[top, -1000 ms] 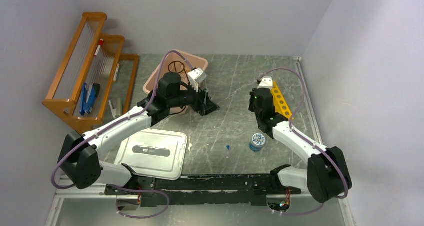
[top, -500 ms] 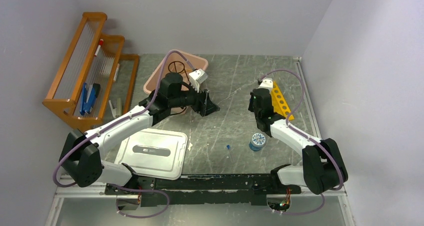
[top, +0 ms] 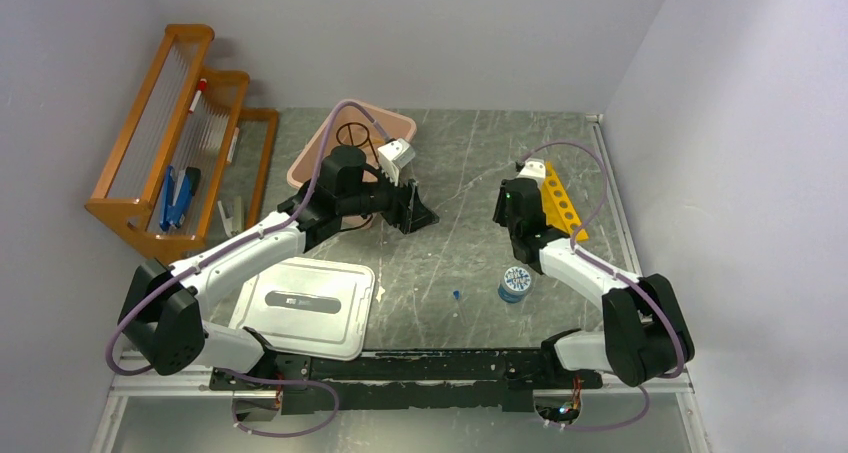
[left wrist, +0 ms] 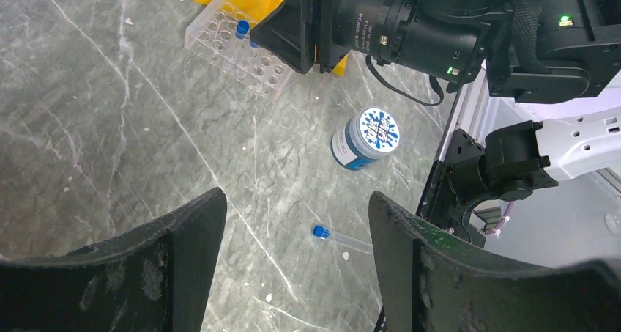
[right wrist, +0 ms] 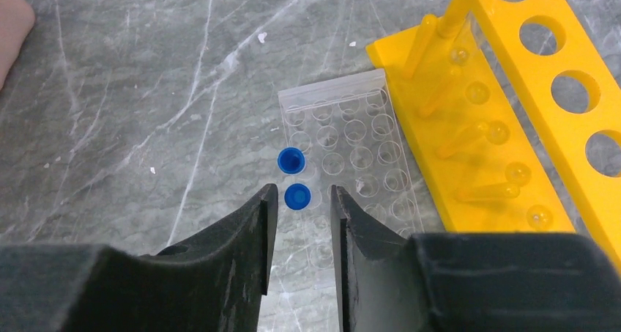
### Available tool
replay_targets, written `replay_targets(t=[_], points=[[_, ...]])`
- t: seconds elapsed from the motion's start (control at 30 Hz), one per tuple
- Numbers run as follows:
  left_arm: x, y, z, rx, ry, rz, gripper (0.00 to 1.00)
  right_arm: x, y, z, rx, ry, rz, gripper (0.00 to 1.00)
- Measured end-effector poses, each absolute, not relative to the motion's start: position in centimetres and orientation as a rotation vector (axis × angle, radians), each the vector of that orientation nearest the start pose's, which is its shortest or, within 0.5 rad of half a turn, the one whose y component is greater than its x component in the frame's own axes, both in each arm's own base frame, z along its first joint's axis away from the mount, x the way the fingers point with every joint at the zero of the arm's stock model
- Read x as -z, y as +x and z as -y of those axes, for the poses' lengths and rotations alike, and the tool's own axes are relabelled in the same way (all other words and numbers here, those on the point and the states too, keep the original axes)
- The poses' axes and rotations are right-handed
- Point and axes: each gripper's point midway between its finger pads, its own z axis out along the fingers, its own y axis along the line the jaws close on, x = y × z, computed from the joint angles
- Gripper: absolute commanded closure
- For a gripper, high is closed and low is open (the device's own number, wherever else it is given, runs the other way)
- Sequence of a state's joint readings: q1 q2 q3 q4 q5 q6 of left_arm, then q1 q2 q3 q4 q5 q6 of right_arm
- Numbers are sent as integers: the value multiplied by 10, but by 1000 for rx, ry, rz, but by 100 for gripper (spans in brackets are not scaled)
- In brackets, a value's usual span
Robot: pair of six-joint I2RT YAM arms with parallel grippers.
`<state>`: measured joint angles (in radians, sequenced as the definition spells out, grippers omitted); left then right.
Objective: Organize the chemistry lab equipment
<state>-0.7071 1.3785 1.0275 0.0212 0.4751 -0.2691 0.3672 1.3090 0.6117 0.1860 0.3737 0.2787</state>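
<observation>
Grey marbled tabletop (top: 450, 163). Left gripper (left wrist: 296, 207), spread wide and empty, hangs over bare table behind and to the left of a loose blue-capped clear vial (left wrist: 338, 237) lying near a round blue-patterned jar (left wrist: 364, 139). Right gripper (right wrist: 300, 193), jaws narrowly parted, straddles without touching a seated blue-capped vial (right wrist: 296, 196) in the clear plastic well tray (right wrist: 351, 156) beside the yellow tube rack (right wrist: 512, 75). Step judged: racking vials. The loose one probably needs a low, flat pinch.

yellow tube rack (right wrist: 447, 112): glossy plastic;
clear vial tray (right wrist: 351, 163): transparent, smooth plastic;
table (right wrist: 132, 90): smooth, marbled grey stone-look
</observation>
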Motion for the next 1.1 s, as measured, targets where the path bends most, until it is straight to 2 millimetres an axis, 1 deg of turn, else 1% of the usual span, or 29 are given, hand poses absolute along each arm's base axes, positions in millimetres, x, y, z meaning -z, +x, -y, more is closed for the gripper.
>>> replay_targets(t=[0.13, 0.33, 0.4, 0.47, 0.6, 0.67, 0.7, 0.77, 0.87, 0.97, 1.0, 1.1], points=[[-234, 262, 341, 1091, 767, -1871, 25, -103, 362, -82, -14, 149, -2063, 61], [-232, 261, 340, 1088, 766, -1881, 24, -114, 364, -84, -20, 167, -2091, 51], [-231, 262, 339, 1080, 759, -1888, 23, -124, 365, -86, -30, 175, -2100, 46], [-230, 263, 336, 1063, 747, -1898, 22, -139, 365, -88, -44, 178, -2102, 46], [-230, 269, 326, 992, 695, -1926, 21, -177, 363, -97, -111, 164, -2101, 46], [-231, 273, 320, 948, 662, -1937, 20, -184, 356, -103, -153, 143, -2129, 46], [-233, 276, 317, 926, 645, -1941, 20, -183, 351, -106, -166, 133, -2152, 46], [-237, 278, 309, 888, 610, -1945, 20, -172, 336, -113, -185, 109, -2230, 46], [-247, 278, 303, 867, 578, -1927, 20, -151, 304, -131, -208, 39, -2361, 46], [-257, 277, 299, 866, 550, -1908, 21, -132, 268, -157, -249, -52, -2465, 46], [-261, 277, 297, 866, 534, -1902, 21, -126, 259, -162, -258, -73, -2489, 46], [-269, 277, 292, 860, 495, -1886, 21, -99, 225, -178, -268, -155, -2593, 47]])
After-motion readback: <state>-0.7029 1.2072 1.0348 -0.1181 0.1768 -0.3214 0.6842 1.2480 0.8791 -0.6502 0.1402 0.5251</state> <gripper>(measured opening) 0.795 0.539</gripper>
